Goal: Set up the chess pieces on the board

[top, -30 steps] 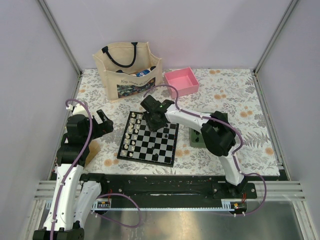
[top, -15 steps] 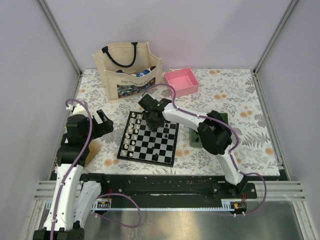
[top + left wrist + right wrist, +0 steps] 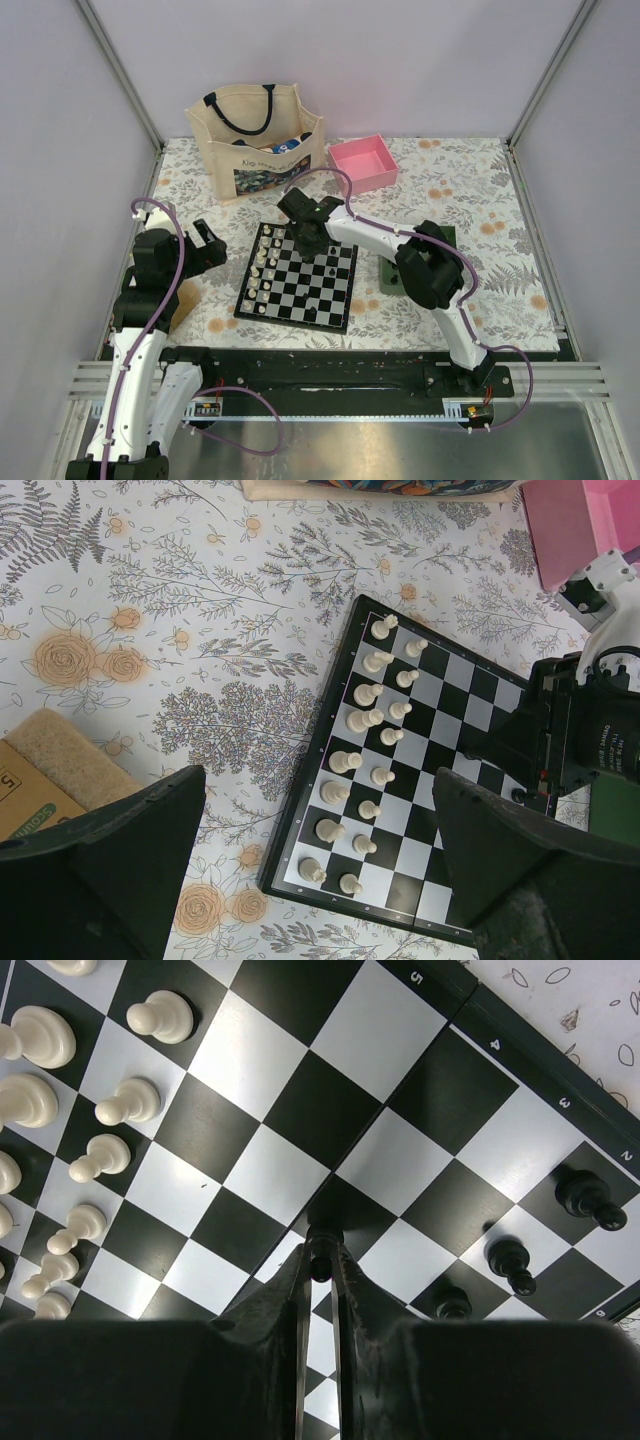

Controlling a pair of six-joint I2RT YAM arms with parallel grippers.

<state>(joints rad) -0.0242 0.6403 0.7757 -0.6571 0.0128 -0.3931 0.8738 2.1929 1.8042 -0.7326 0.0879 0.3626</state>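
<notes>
The board [image 3: 293, 322] lies in the middle of the table and also shows in the left wrist view [image 3: 300, 780] and the right wrist view [image 3: 300, 1110]. Cream-white chessmen [image 3: 262, 270] fill its two left columns. My right gripper [image 3: 308, 240] hangs over the board's far part, shut on a small black chess piece [image 3: 321, 1263] pinched at the fingertips [image 3: 300, 1270], just above a dark square. Three black chess pieces [image 3: 512, 1260] stand near the board's right edge. My left gripper [image 3: 205, 248] is open and empty, left of the board.
A beige tote bag [image 3: 258, 135] and a pink box [image 3: 363, 162] stand at the back. A green tray [image 3: 395, 270] lies right of the board, mostly behind my right arm. A cardboard piece [image 3: 50, 770] lies by my left gripper.
My right gripper has closed on the black piece. The left arm has not moved.
</notes>
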